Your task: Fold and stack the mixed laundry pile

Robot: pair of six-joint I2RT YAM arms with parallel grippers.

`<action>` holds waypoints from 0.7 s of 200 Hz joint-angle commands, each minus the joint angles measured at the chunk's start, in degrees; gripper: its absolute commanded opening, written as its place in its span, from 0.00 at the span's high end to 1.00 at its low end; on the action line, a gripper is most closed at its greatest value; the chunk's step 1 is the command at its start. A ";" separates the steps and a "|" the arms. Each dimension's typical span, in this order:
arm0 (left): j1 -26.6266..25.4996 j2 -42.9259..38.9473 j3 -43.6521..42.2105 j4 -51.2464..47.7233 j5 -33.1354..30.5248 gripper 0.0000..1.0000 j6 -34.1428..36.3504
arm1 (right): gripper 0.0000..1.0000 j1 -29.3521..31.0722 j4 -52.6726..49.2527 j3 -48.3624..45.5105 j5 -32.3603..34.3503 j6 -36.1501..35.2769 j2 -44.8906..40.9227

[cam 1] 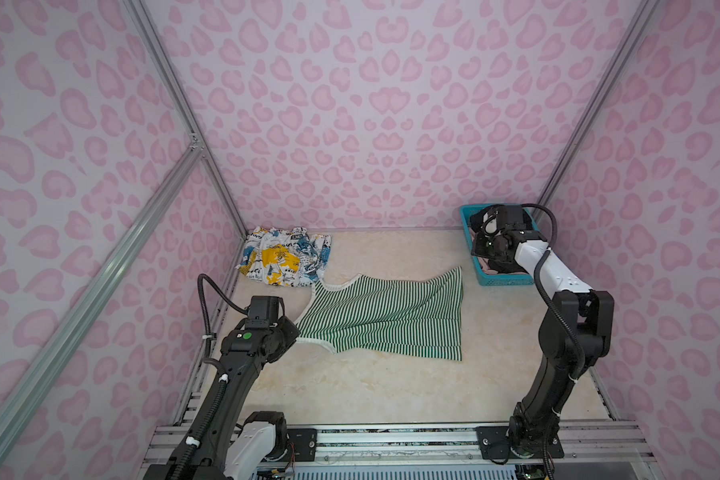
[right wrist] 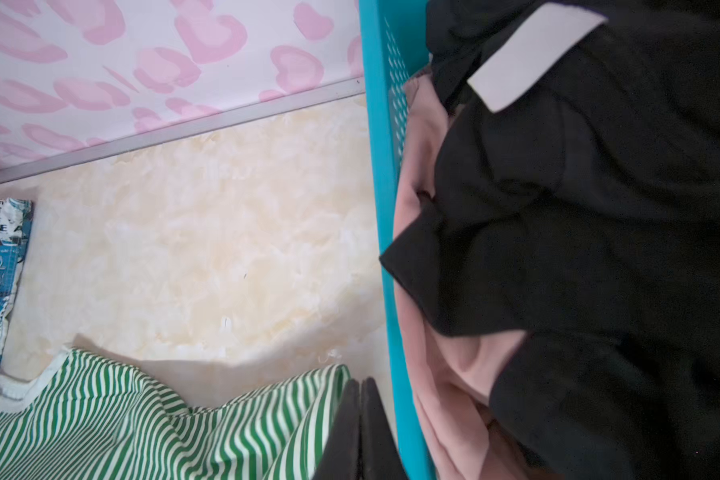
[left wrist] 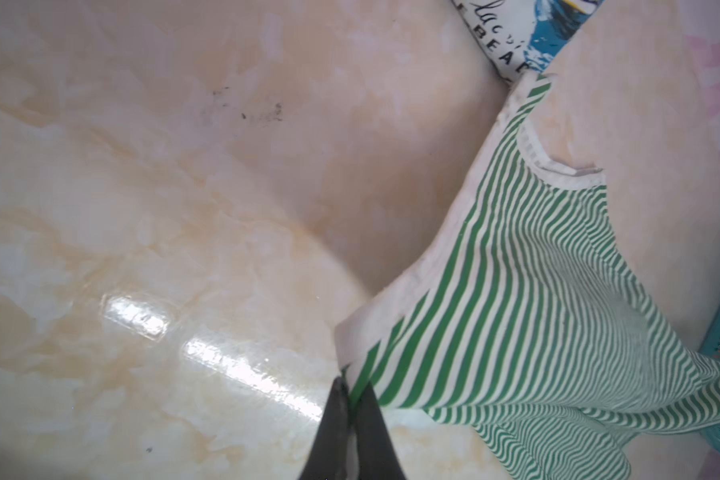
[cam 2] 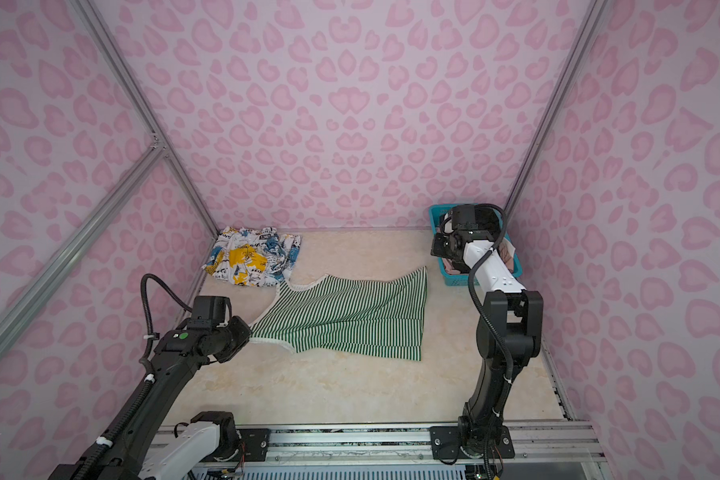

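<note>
The green-and-white striped top lies spread flat mid-table. My left gripper is shut on its white-trimmed edge at the left end, and the cloth rises slightly there. In both top views the left wrist hides that grip. The white garment with blue and yellow splashes lies bunched at the back left. A black garment and a pale pink one fill the teal basket. My right gripper is shut with nothing in it, between the basket wall and the striped top's corner.
The teal basket stands at the back right against the pink patterned wall. Bare marble-look tabletop lies in front of the striped top. Metal rails run along the front edge.
</note>
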 commanded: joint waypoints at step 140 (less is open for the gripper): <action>0.08 4.95 -4.45 3.99 -2.51 0.98 -0.56 | 0.57 9.79 -12.12 -54.34 -4.23 5.95 -39.37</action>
